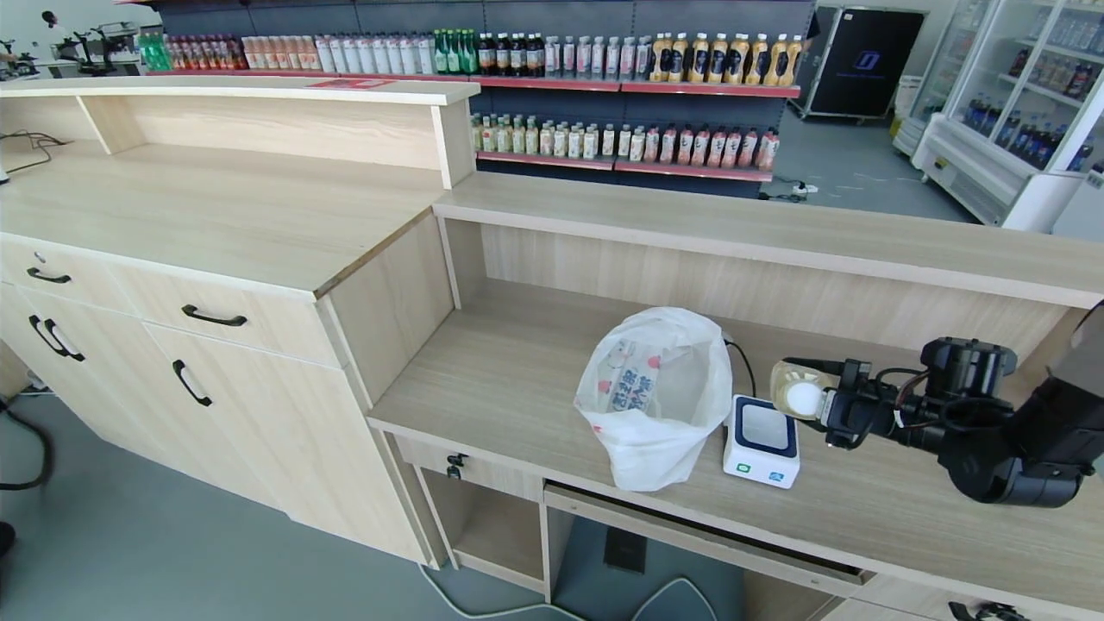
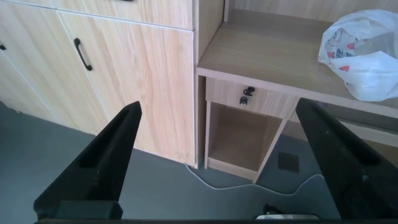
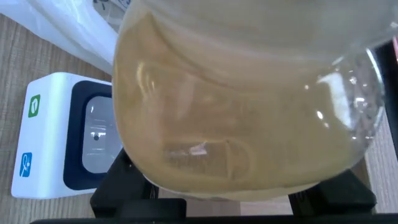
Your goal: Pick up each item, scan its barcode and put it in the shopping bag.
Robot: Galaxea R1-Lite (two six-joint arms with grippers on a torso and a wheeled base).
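Well off to one side, the left gripper (image 2: 219, 109) hangs low in front of the cabinet doors (image 2: 143, 74) with its two fingers spread wide and nothing between them. It is far from every item, so I judge it parked to leave the counter free for the other arm. Out past its fingertips, up on the counter (image 1: 500, 379), stands the shopping bag (image 1: 664, 453). Its mouth is up and propped open, and no item shows inside. Between the bag and the right gripper (image 1: 806, 397) sits the white scanner (image 1: 762, 440), just beside the bag, its dark window facing up. That gripper is pinched on a clear tub (image 3: 249, 106) of tan contents, gripped across its sides and held out sideways from the wrist. The tub therefore hangs in the air close over the scanner's near edge and does not rest on the counter. The hold looks chosen to turn one face of the tub toward the window so the barcode can be read; whether the code itself faces the glass I cannot tell. Scanning seems the step in hand, and the bag waits just beyond the fingertips, a short carry past the scanner
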